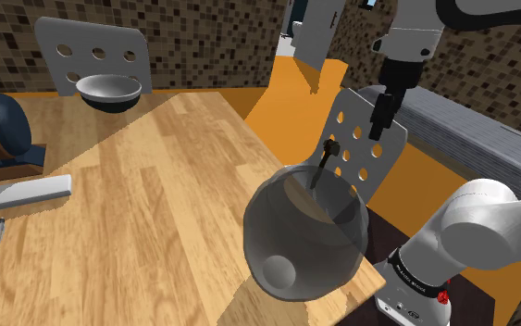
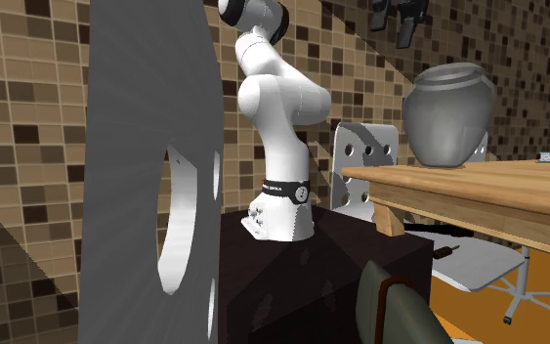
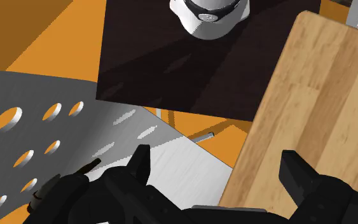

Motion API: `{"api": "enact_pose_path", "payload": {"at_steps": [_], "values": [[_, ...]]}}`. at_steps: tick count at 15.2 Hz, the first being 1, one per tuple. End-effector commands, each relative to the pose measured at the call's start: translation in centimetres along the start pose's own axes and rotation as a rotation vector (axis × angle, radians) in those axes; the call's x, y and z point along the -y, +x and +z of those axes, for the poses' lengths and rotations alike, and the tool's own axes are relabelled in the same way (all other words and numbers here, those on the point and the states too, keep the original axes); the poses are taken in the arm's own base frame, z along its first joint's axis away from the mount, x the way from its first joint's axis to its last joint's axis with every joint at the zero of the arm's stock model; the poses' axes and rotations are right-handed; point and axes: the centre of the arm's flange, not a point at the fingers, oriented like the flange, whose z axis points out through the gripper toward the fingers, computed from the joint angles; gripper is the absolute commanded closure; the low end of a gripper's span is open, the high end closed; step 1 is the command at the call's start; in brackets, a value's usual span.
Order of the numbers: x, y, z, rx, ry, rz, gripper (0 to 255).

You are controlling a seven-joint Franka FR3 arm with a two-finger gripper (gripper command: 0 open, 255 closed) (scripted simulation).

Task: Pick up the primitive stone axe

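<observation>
hand (image 1: 378, 130) released, fingers apart, empty | stone axe (image 1: 327, 163) on grey chair (image 1: 390, 162) seat beside surface (image 1: 156, 213) | axe below hand, offset past one finger, handle slanting across seat

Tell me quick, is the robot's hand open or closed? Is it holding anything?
Gripper: open, jaws standing apart, nothing held between them.

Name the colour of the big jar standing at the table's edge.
Plain grey. The jar shows best in the second exterior view, upright on the wooden table.
</observation>
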Motion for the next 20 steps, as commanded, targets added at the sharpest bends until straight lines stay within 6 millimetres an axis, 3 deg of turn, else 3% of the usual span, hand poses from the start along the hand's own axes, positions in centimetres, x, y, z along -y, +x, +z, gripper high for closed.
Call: {"api": "enact_pose_path", "payload": {"at_steps": [1, 20], "values": [[0.0, 0.0, 0.0, 0.000, 0.000, 0.000, 0], [-19.1, 11.2, 11.7, -0.073, 0.053, 0.188, 0]]}}
